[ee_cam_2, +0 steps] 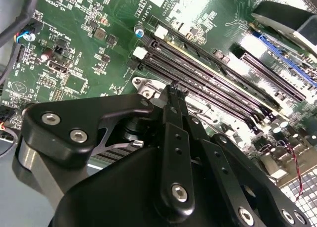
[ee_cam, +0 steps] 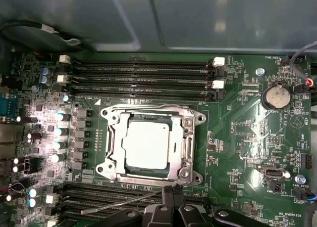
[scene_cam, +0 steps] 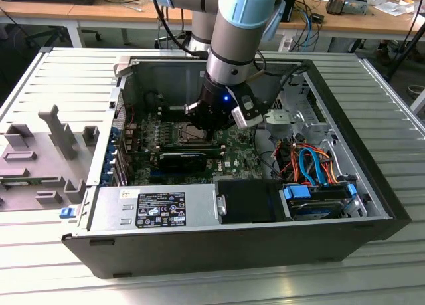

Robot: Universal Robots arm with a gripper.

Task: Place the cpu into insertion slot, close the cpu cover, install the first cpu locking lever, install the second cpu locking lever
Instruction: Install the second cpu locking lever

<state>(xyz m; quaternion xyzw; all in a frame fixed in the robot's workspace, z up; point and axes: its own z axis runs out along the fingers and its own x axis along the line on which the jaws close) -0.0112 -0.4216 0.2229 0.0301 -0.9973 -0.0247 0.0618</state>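
Claw (ee_cam: 171, 190) fingertips pinched together just beside covered cpu (ee_cam: 145, 146) in socket.

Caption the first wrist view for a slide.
Silver-grey square cpu seated under the silver metal cpu cover, black gripper closed beside it.

The cpu (ee_cam: 146, 145) has a dull, smooth silver-grey metal top. The cpu cover (ee_cam: 186, 143) around it is bright bare metal. The end effector (ee_cam_2: 174, 96) is matt black with shiny screw heads. The table (scene_cam: 53, 72) is ribbed, pale brushed metal.
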